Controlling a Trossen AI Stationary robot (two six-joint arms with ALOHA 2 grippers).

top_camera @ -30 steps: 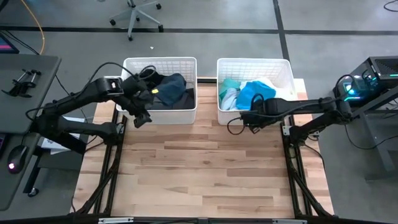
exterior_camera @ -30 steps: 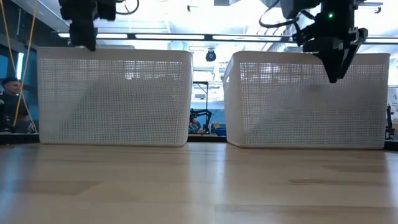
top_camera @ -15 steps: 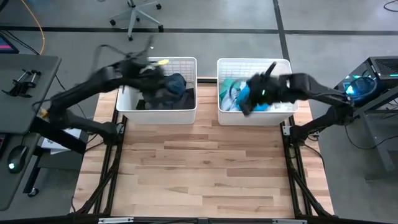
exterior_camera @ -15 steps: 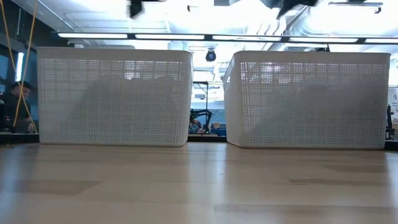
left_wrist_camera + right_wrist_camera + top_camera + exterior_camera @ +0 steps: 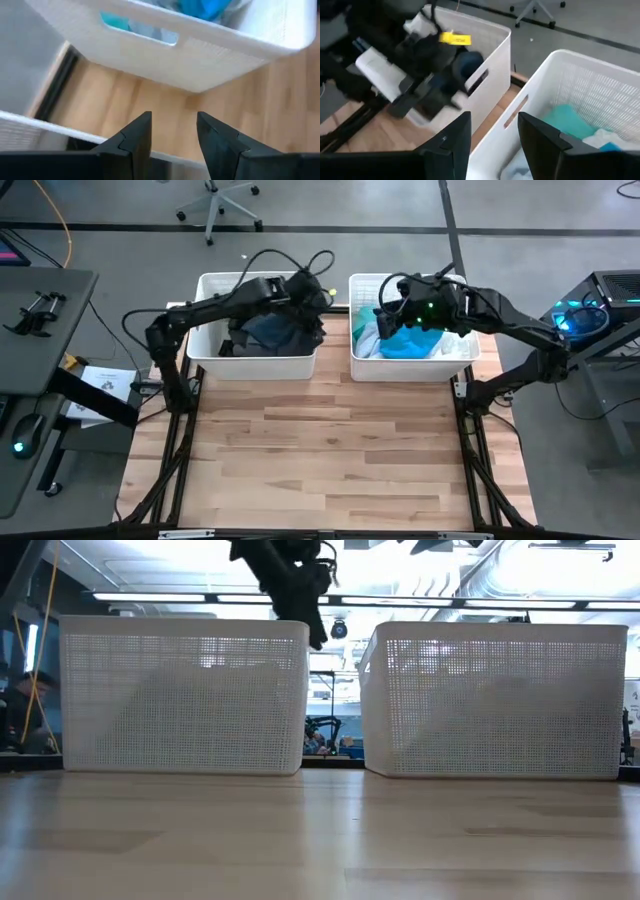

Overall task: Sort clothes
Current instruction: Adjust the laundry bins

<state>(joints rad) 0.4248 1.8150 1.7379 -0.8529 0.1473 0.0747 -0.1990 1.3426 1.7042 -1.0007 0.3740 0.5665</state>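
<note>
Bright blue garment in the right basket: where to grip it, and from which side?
Grip the raised crumpled fold at the top of the bright blue garment, coming straight down from above. It lies on top of the pile, and the right basket walls block any side approach. The right hand, open and empty, is above that basket's left end. The left hand is at the other basket's right edge.

The clothes lie in two crumpled heaps, one per basket. In the left basket (image 5: 205, 352) lie the dark garments (image 5: 262, 335): a navy-blue piece bunched on top of black and dark grey ones, filling the right half. In the right basket (image 5: 462, 356) lie the light garments (image 5: 410, 344): a bright blue piece at the centre, teal at the far left, and pale grey-blue and white around them.
</note>
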